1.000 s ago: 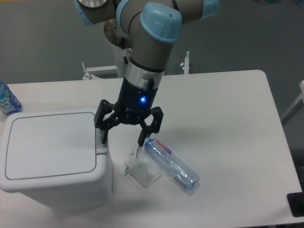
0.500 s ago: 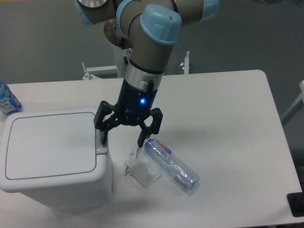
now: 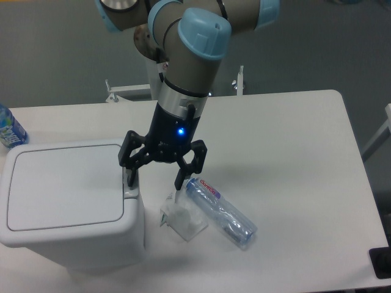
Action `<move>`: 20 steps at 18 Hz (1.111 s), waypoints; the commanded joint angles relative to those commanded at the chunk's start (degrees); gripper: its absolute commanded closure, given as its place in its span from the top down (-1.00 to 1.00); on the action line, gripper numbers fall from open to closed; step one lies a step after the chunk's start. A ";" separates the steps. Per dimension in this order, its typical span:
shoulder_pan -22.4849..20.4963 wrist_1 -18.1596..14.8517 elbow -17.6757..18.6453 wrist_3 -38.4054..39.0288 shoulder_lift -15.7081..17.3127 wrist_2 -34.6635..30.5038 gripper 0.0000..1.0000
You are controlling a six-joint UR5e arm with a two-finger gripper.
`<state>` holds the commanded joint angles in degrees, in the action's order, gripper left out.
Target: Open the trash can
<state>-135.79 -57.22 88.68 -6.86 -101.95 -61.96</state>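
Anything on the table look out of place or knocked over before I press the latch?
Yes: a clear plastic bottle lies on its side right of the trash can, with a crumpled clear wrapper beside it. Another bottle is cut off at the left edge. The lid is shut, and the open gripper hangs at its right edge.

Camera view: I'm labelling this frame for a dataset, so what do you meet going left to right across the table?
Blue-labelled bottle at the left edge → trash can → claw, open, one finger over the can's right edge → crumpled clear plastic → clear bottle lying on its side.
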 joint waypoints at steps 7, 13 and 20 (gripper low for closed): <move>0.00 0.00 0.09 -0.09 -0.09 -0.09 1.00; 0.00 0.00 0.00 -0.09 -0.09 -0.09 1.00; -2.19 1.23 -9.99 -1.67 -0.09 -1.31 1.00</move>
<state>-137.98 -55.99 78.69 -8.52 -102.04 -63.27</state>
